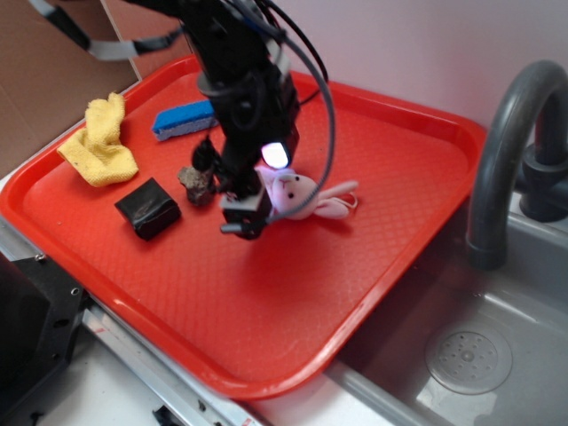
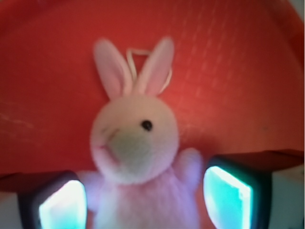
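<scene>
Nearest the lens, glowing teal pads of the black gripper, spread open and flanking a pink plush rabbit mid-frame on the red plastic tray; apparently pre-grasp, needing an even squeeze.

No lettering readable on the red tray, none on the plush rabbit

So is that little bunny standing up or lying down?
Lying down. The bunny rests on its back on the red tray, face up toward the wrist camera, ears stretched flat along it.
</scene>
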You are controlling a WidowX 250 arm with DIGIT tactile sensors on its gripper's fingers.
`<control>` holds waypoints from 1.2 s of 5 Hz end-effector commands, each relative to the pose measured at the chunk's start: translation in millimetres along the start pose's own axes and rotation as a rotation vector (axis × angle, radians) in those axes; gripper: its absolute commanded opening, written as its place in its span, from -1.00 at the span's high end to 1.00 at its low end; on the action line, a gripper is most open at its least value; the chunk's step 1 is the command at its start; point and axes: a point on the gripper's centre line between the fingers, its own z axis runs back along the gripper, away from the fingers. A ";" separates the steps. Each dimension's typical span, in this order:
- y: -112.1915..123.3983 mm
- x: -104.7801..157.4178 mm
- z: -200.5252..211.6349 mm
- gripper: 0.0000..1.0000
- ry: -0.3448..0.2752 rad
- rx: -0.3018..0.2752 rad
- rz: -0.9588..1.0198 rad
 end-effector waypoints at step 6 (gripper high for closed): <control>-10.5 -45.5 140.0 1.00 0.066 0.008 0.916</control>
